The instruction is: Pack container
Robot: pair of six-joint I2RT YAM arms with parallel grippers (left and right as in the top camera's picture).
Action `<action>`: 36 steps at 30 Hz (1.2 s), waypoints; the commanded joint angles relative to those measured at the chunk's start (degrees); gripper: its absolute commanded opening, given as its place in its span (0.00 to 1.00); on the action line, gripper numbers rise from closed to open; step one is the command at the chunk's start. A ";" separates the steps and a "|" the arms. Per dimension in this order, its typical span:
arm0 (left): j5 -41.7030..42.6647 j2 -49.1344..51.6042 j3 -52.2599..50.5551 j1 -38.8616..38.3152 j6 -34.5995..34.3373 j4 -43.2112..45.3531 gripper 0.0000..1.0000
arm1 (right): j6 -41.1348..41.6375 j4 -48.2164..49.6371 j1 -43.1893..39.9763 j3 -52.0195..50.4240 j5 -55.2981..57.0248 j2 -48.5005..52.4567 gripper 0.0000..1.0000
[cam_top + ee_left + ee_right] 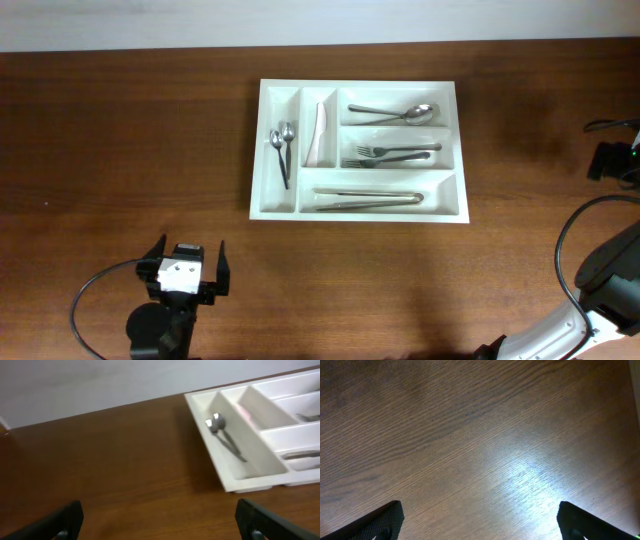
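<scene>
The white cutlery tray [258, 160] lies at the table's middle. Its narrow compartments hold two small spoons [283, 145] and a white knife-like piece [319, 132]. Its long compartments hold a large spoon [395, 113], forks [390, 154] and long utensils [368, 198]. In the left wrist view the tray [235, 477] sits at upper right with a small spoon [217, 424] inside. My left gripper [186, 258] [160, 520] is open and empty, near the front left, well short of the tray. My right gripper [479, 522] is open and empty over bare wood.
The right arm's body [610, 275] and black cables [570, 240] sit at the right edge. My right gripper is at far right. A white wall [100, 385] runs behind the table.
</scene>
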 commanded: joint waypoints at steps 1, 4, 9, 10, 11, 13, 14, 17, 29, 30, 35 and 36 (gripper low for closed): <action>-2.08 -0.61 -0.59 1.99 -0.66 -0.70 0.99 | 0.48 0.00 0.11 -0.31 -0.07 -0.11 0.99; -2.27 -0.61 -0.59 2.75 -0.63 -0.72 0.99 | 0.48 0.00 0.11 -0.31 -0.07 -0.11 0.99; -0.50 -0.61 -0.59 2.69 -0.72 -0.74 0.99 | 0.48 0.00 0.11 -0.31 -0.09 -0.11 0.99; 0.44 -0.59 -0.59 2.69 -0.70 -0.70 0.99 | 0.48 0.00 0.11 -0.31 -0.07 -0.11 0.99; 0.50 -0.59 -0.59 2.69 -0.70 -0.70 0.99 | 0.48 -0.02 0.11 -0.31 -0.07 -0.11 0.99; 0.33 -0.59 -0.59 2.69 -0.68 -0.70 0.99 | 0.48 0.00 0.11 -0.31 -0.07 -0.11 0.99; 0.33 -0.59 -0.59 2.69 -0.68 -0.70 0.99 | 0.48 0.00 0.11 -0.31 -0.07 -0.11 0.98; 0.33 -0.59 -0.59 2.69 -0.68 -0.70 0.99 | 0.48 0.00 0.11 -0.31 -0.09 -0.11 0.99; 0.33 -0.59 -0.59 2.69 -0.68 -0.70 0.99 | 0.48 0.00 0.11 -0.31 -0.07 -0.11 0.99; 0.33 -0.59 -0.59 2.69 -0.68 -0.70 0.99 | 0.48 0.00 0.11 -0.31 -0.07 -0.11 0.99; 0.33 -0.59 -0.59 2.69 -0.68 -0.70 0.99 | 0.48 0.00 0.11 -0.31 -0.07 -0.11 0.99; 0.33 -0.59 -0.59 2.69 -0.68 -0.70 0.99 | 0.48 0.00 0.11 -0.31 -0.07 -0.11 0.99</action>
